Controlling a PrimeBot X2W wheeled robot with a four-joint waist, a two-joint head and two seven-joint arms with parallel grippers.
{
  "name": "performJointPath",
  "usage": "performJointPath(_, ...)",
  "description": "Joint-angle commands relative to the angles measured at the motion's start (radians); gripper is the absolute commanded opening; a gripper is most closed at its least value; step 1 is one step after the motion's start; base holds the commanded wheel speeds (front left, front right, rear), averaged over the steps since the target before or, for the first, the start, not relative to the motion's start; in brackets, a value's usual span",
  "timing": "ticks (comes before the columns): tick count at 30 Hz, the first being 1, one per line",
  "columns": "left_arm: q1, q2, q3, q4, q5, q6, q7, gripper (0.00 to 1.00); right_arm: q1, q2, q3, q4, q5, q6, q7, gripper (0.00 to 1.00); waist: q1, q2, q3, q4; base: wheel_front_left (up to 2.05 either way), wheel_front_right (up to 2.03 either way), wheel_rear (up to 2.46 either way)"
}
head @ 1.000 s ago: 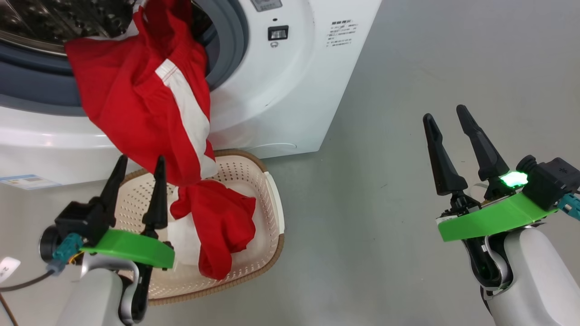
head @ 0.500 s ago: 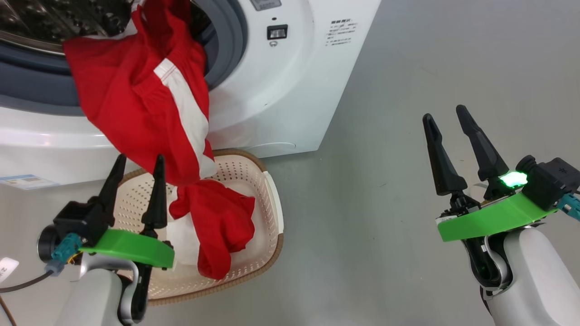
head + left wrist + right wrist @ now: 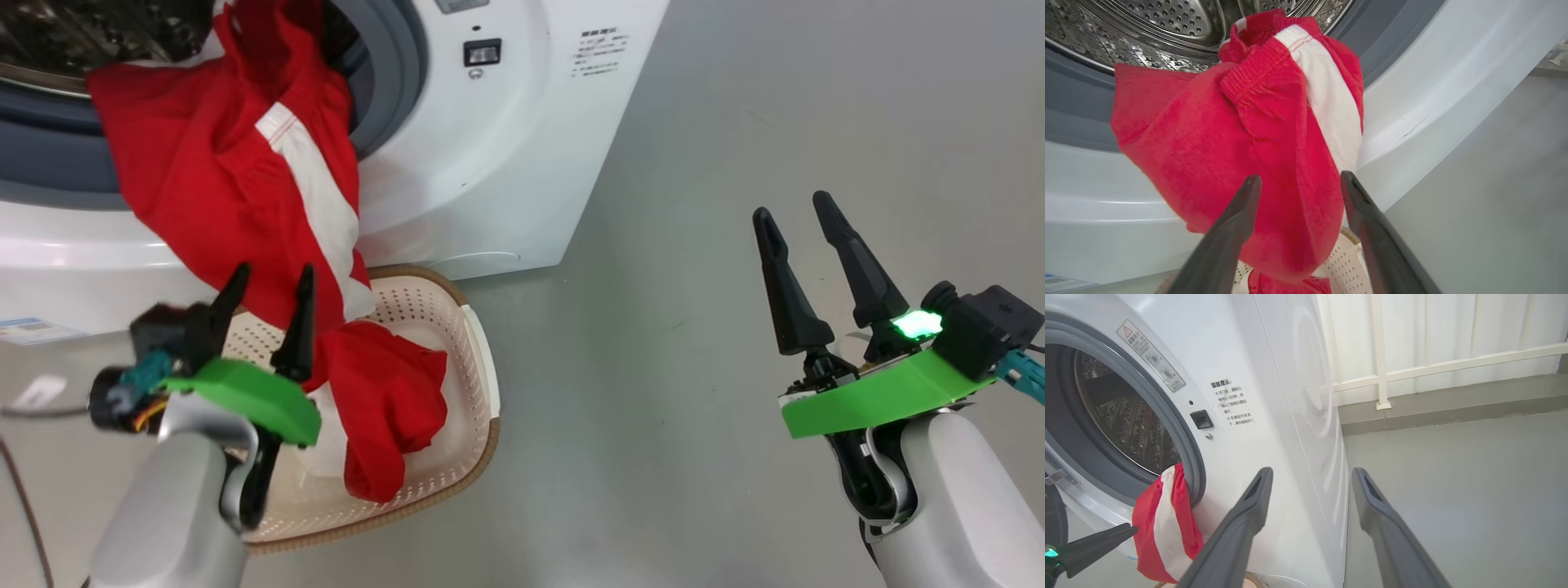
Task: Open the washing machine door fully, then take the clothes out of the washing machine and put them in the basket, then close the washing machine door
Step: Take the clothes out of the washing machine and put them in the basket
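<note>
- Left gripper [image 3: 275,271]: jaws wide, gripping nothing, over the left side of the basket [image 3: 493,433], just beside the hanging cloth.
- Clothes [image 3: 220,188]: red with a white stripe, draped from the drum [image 3: 1167,24] of the washer [image 3: 490,163] over its gasket [image 3: 400,82], with the lower end hanging above the basket.
- Basket: on the floor [image 3: 694,122], against the washer's front.
- Right gripper [image 3: 790,206]: jaws wide, empty, above bare floor, well apart from the washer.
</note>
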Motion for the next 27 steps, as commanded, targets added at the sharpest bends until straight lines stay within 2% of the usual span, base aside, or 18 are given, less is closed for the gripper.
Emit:
performJointPath(1,-0.037,0.015,0.022,0.009,-0.006,-0.013,0.003,1.00,-0.007,-0.001,0.026,-0.024,0.002,0.002,-0.005,1.00,0.0000,0.0000,0.002,-0.006,0.00,0.00,0.00)
performJointPath(9,-0.221,-0.024,0.016,0.317,-0.042,-0.043,0.039,1.00,-0.018,0.003,0.034,-0.026,0.006,0.002,-0.005,1.00,0.0000,0.0000,0.023,-0.042,0.00,0.00,0.00)
performJointPath(15,-0.346,-0.021,0.038,0.497,-0.068,-0.049,0.041,1.00,-0.036,0.014,0.033,-0.029,0.007,0.002,-0.005,1.00,0.0000,0.0000,0.054,-0.072,0.00,0.00,0.00)
performJointPath(21,-0.432,-0.019,0.070,0.631,-0.105,-0.052,0.028,1.00,-0.044,0.024,0.027,-0.031,0.007,0.002,-0.005,1.00,0.0000,0.0000,0.073,-0.092,0.00,0.00,0.00)
performJointPath(27,-0.502,-0.012,0.082,0.702,-0.115,-0.045,-0.025,1.00,-0.051,0.026,0.025,-0.033,0.007,0.002,-0.005,1.00,0.0000,0.0000,0.084,-0.100,0.00,0.00,0.00)
